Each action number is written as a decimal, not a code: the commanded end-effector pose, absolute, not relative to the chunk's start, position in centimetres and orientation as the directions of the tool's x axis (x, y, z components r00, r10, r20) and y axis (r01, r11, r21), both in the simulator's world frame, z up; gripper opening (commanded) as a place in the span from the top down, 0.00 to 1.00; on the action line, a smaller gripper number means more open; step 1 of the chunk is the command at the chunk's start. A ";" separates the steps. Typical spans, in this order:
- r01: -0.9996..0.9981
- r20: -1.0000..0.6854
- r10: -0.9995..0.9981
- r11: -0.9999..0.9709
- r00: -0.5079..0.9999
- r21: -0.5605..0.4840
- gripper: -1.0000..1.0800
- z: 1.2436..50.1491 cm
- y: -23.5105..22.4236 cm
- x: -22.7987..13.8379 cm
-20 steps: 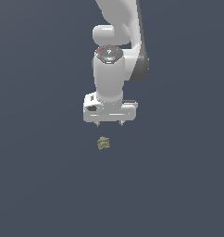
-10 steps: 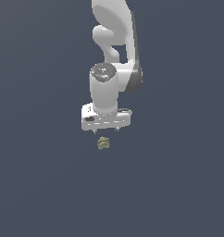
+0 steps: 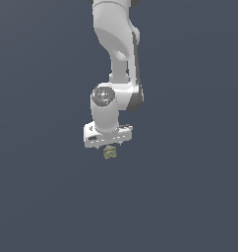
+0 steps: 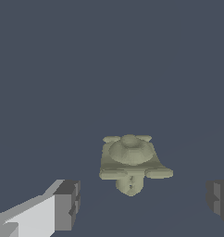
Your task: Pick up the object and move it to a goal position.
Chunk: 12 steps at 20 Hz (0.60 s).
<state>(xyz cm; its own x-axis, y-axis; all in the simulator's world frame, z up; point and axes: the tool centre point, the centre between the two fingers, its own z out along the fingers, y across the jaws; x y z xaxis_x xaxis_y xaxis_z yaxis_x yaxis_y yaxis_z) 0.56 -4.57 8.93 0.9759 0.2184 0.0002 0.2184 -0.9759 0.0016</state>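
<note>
While its two dark-padded fingers stand wide apart with nothing between them, the white gripper of a simulated Franka Panda arm hangs directly above the object, an olive-green and tan lump lying on the plain slate-grey floor. Seen from the wrist view, the object sits between the two fingertips and beyond them, apart from both pads, and shows a domed top, flat projecting lobes and a small knob at one end. In the exterior view it appears just under the gripper's lower edge, very small against the white hand. No goal marker is visible in either view. The risk, as judged from this stance, lies in the closing: the lumpy, uneven sides could let the pads catch a thin lobe instead of the body, so the piece twists or squirts free. Descending too little would leave the fingers closing above it.
</note>
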 end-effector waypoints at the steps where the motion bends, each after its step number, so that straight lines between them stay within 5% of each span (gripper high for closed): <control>1: 0.229 0.000 0.229 -0.973 0.973 0.000 0.04 8.4 -4.7 0.6; 12: 0.229 -0.001 0.229 -0.973 0.973 0.000 0.04 5.9 -4.8 0.5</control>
